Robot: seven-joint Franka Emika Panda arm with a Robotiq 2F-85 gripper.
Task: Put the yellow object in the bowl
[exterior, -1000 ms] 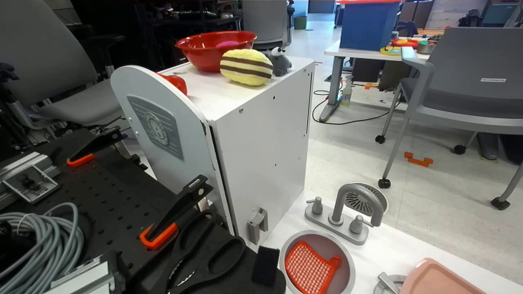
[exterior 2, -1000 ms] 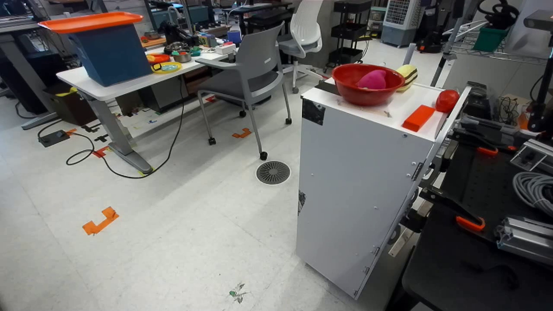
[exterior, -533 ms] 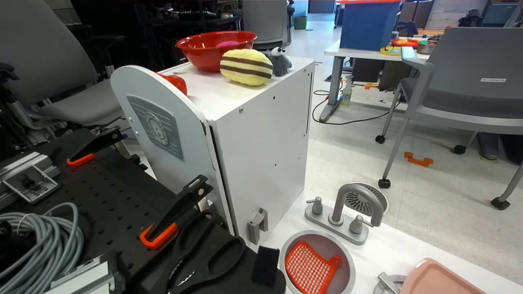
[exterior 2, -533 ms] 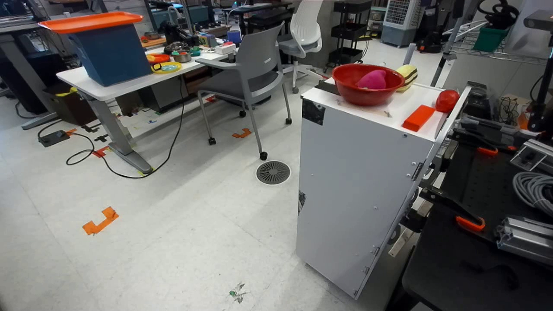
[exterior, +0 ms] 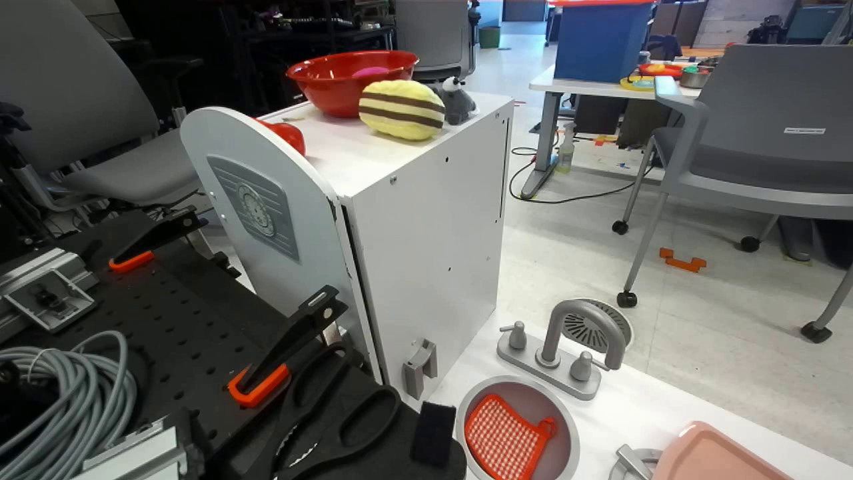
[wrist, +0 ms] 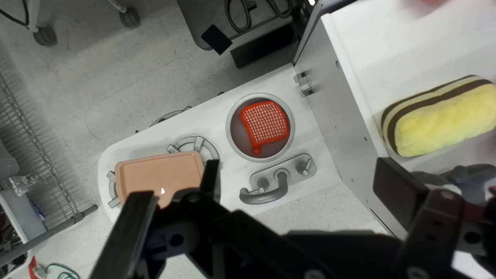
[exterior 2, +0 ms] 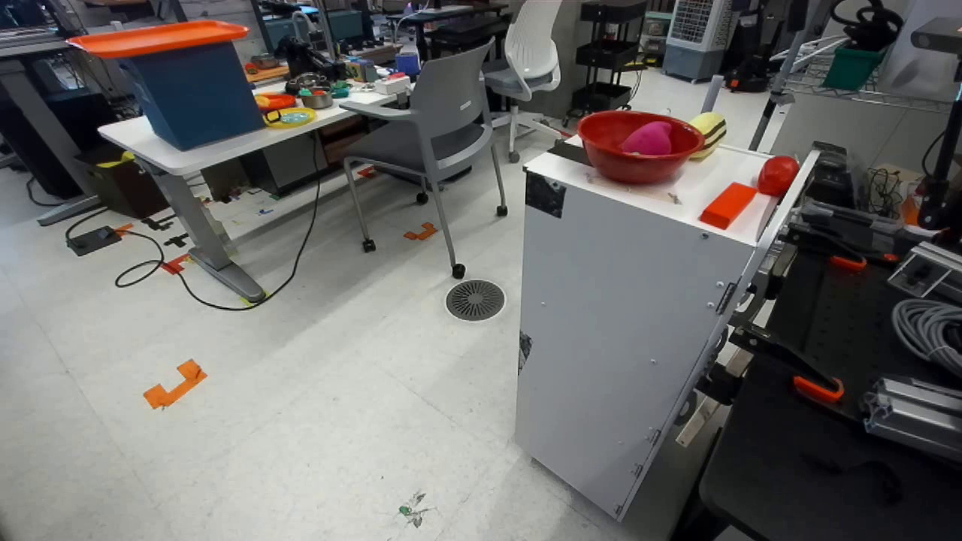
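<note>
The yellow object (exterior: 400, 110), rounded with dark stripes, lies on the white cabinet top right beside the bowl. It also shows partly behind the bowl in an exterior view (exterior 2: 709, 135) and at the right of the wrist view (wrist: 445, 122). The red bowl (exterior: 332, 93) stands upright on the cabinet and shows in both exterior views (exterior 2: 624, 167). A pink item (exterior 2: 648, 139) lies inside it. My gripper (wrist: 300, 174) is wide open with nothing between its fingers; its right finger (wrist: 395, 190) appears near the cabinet edge, below the yellow object. The arm is out of both exterior views.
A grey plush toy (exterior: 457, 103) sits close to the yellow object. A red round item (exterior 2: 778, 175) and an orange block (exterior 2: 727, 204) lie on the cabinet (exterior: 426, 220). Lower down stand a grey faucet (wrist: 267, 197), a sink with a red strainer (wrist: 267, 122) and a pink tray (wrist: 155, 174).
</note>
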